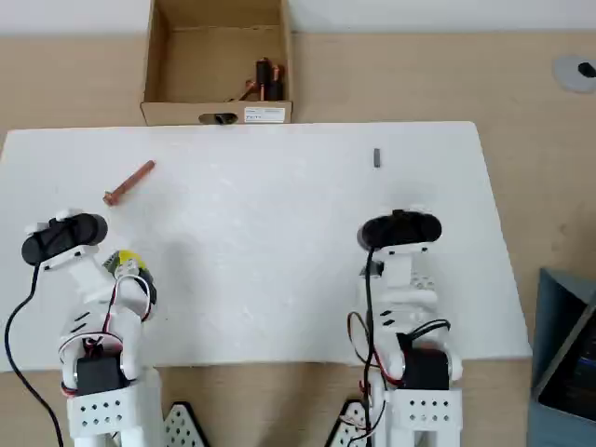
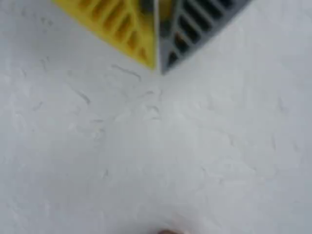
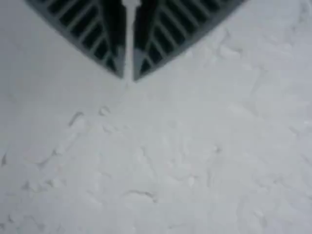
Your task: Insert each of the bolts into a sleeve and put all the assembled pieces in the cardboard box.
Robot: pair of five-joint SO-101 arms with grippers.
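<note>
One bolt, one sleeve on mat; left hand, right hand both clenched.

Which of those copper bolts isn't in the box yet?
The bolt lying alone on the white mat near the left arm; the other bolts sit inside the cardboard box.

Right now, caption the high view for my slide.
One bolt and one sleeve lie apart on the white mat; assembled pieces sit in the cardboard box.
</note>
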